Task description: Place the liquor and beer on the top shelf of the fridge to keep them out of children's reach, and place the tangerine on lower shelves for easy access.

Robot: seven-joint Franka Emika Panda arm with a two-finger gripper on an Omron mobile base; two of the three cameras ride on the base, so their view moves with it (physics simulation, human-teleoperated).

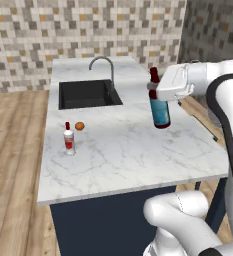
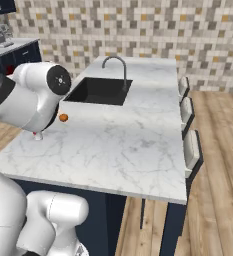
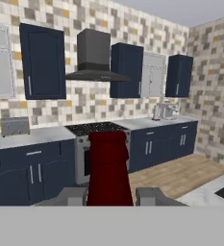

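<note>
My gripper (image 1: 153,91) is shut on the neck of the beer (image 1: 161,111), a dark brown bottle with a blue label, and holds it upright in the air in front of the island counter (image 1: 128,155). In the hand view the bottle's neck (image 3: 108,166) rises between the two fingertips of the gripper (image 3: 111,197). The liquor (image 1: 68,140), clear with a red cap, stands near the counter's left edge. Just beside it lies the tangerine (image 1: 79,126), also seen as an orange ball (image 2: 63,118) in the right base view. The fridge and its shelves are out of view.
A black sink (image 1: 88,94) with a curved faucet (image 1: 105,65) is set into the far end of the island. Stools (image 2: 190,147) line its right side. The hand view looks at dark blue cabinets, a stove (image 3: 92,132), a hood and a toaster (image 3: 15,126).
</note>
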